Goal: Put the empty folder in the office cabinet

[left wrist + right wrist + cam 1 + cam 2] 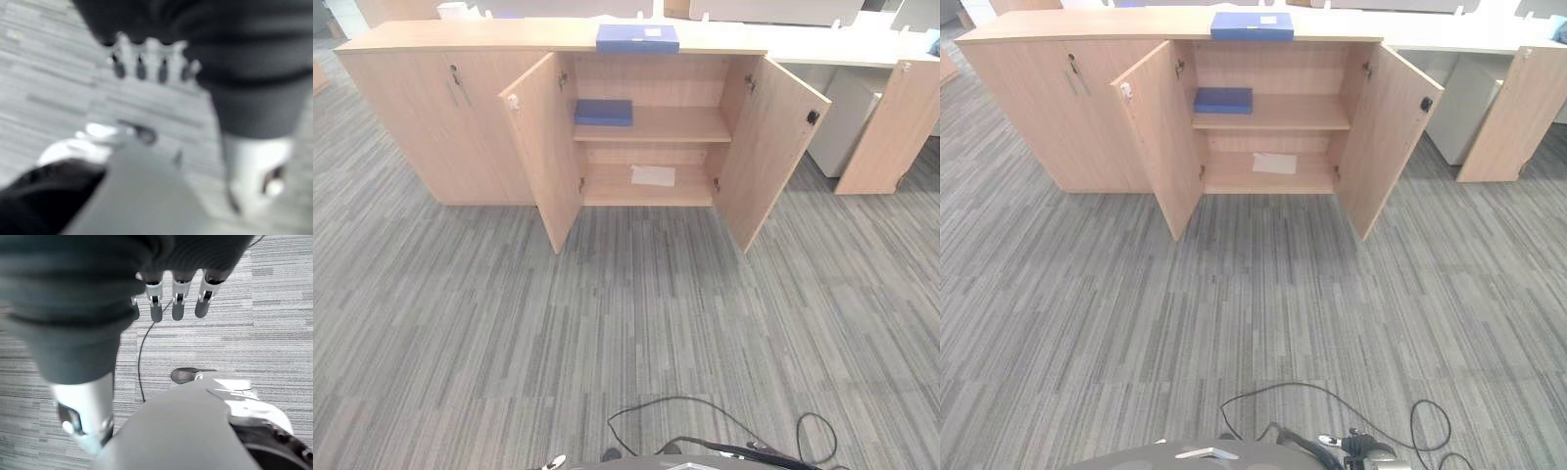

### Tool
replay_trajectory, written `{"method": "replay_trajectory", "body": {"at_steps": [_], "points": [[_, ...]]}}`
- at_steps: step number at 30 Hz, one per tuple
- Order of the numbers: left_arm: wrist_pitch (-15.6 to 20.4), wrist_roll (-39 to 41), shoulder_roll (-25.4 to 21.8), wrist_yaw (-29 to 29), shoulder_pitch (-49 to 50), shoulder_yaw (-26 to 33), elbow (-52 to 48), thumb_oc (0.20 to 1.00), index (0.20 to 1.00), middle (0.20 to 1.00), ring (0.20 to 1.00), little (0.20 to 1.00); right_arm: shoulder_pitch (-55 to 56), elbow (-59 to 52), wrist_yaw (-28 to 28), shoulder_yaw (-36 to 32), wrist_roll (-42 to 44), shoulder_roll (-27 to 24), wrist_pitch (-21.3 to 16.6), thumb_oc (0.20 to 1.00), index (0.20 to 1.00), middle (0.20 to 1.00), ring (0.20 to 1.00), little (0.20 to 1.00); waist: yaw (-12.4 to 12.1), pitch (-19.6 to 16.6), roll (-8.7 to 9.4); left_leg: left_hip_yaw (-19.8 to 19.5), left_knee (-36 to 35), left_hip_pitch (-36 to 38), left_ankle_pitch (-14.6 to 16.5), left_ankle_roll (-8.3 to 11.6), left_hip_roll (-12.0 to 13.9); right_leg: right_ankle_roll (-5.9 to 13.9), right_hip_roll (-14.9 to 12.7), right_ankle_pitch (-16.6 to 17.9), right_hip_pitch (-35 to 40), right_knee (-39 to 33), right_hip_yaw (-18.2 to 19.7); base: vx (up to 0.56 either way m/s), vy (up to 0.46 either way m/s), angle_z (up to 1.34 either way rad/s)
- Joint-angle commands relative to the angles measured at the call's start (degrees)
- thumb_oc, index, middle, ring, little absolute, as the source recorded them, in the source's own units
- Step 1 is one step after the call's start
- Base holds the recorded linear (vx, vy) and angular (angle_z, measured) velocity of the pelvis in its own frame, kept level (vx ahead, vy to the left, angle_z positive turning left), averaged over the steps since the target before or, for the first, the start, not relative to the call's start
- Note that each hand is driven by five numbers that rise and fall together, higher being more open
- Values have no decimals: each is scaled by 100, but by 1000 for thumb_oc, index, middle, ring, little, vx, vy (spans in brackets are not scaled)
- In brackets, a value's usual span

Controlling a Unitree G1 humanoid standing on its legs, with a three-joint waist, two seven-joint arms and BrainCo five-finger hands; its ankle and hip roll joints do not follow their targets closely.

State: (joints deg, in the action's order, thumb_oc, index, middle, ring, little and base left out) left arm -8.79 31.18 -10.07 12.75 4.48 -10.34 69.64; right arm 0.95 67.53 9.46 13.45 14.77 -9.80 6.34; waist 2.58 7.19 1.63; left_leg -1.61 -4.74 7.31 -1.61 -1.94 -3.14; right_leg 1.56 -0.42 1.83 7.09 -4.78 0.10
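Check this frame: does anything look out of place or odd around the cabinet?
One blue folder lies on top of the cabinet, jutting over its front edge above the open doors. Another folder sits on the upper shelf, and a loose sheet of paper lies on the lower shelf.

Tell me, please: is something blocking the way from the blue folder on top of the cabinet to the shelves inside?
Nothing visible does. The blue folder lies on the cabinet top, right above the open compartment. Both doors stand wide open. The upper shelf holds another folder at its left; the rest is bare.
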Motion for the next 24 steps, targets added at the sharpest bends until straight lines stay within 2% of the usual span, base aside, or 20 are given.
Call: {"method": "replay_trajectory", "body": {"at_steps": [1,13,15,19,22,24], "points": [[-49,117,109,24,-166,86,218,1000,1000,1000,1000,1000,-179,-149,-17,133,146,-189,-9,1000,1000,1000,1000,1000,10,90,-38,196,-26,-122,387,-195,-241,169,268,57,-97,-22,56,0,0,0],[-84,132,118,37,-165,76,197,1000,1000,1000,1000,1000,-171,-175,-70,130,90,-202,-59,1000,1000,1000,1000,1000,12,112,-26,218,-26,-112,396,-204,-231,162,263,45,-102,-22,55,0,0,0],[-111,15,107,62,-207,109,197,1000,1000,1000,1000,1000,-142,-188,-95,118,184,-185,-122,1000,1000,1000,1000,1000,38,142,-28,429,-26,-74,384,-208,-197,177,199,85,-109,-22,-49,23,36,-2],[-141,28,86,68,-242,51,184,1000,1000,1000,1000,1000,-159,-206,-132,72,365,-199,-149,1000,1000,1000,1000,1000,60,181,-43,454,-26,-110,393,-212,-203,179,209,93,-131,-21,-65,-4,40,-4],[-153,119,94,59,-230,72,190,1000,1000,1000,1000,1000,-138,-208,-46,65,-9,-219,-149,1000,1000,1000,1000,1000,118,158,-62,430,-26,-121,392,-194,-231,215,216,151,-170,-22,-2,46,60,-1],[-142,138,88,63,-225,65,204,1000,1000,1000,1000,1000,-131,-148,-24,76,44,-216,-169,1000,1000,1000,1000,1000,99,148,-50,422,-26,-140,399,-212,-243,216,212,145,-181,-20,-4,16,8,0]]}}
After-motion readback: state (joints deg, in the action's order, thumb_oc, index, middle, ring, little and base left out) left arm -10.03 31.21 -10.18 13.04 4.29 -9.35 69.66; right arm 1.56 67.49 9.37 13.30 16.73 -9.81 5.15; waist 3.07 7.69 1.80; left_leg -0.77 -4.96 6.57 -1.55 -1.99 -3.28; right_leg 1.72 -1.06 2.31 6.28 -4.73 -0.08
